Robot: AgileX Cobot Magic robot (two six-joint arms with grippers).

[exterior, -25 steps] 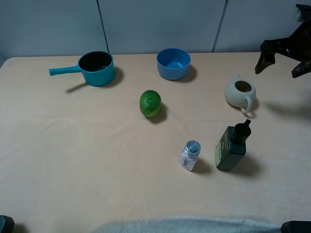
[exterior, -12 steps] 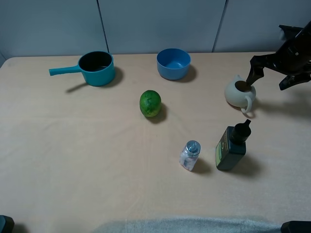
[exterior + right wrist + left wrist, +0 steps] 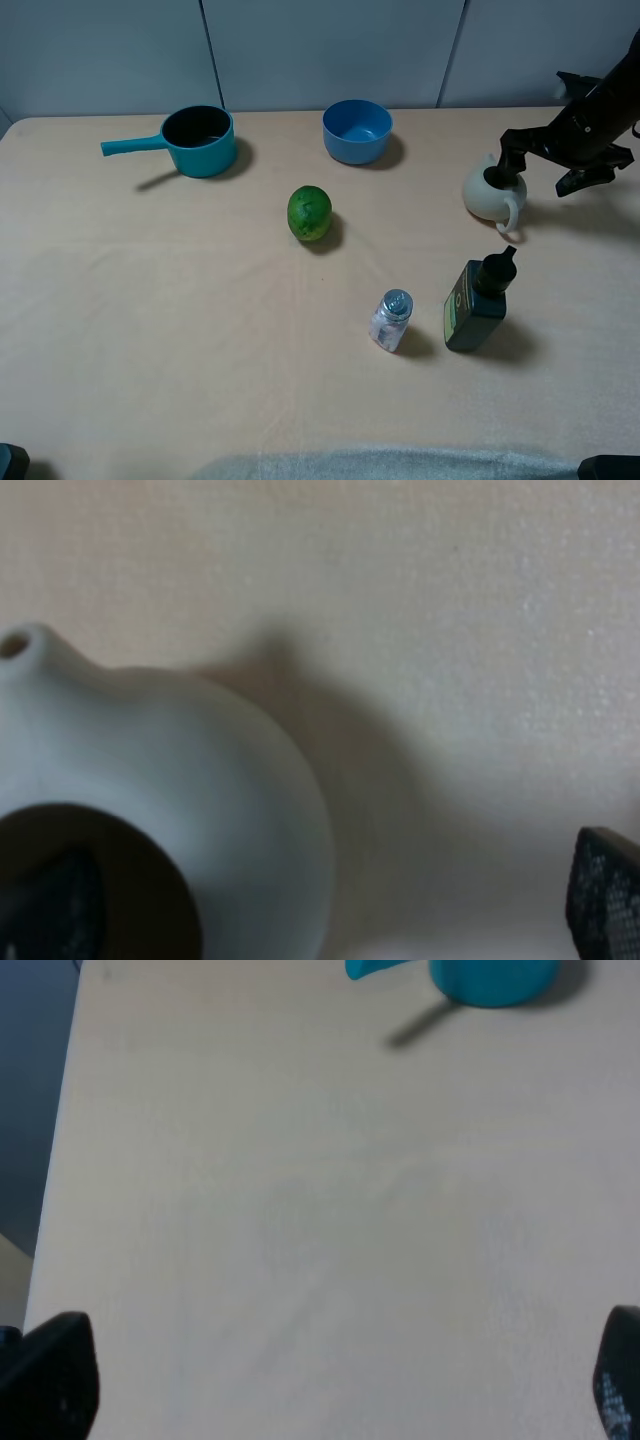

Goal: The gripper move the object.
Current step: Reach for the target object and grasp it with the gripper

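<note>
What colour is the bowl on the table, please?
Blue bowl; clearest in the exterior high view.

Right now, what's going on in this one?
The right gripper is open at the cream pitcher, on the right side of the table. One finger dips into the pitcher's dark mouth and the other finger is outside its wall, so the jaws straddle the rim without closing. The pitcher stands on the table, not yet lifted. The left gripper is open over bare tabletop, holding nothing.

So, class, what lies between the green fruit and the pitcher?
Nothing: in the exterior high view, the table between the green fruit and the pitcher is bare.
</note>
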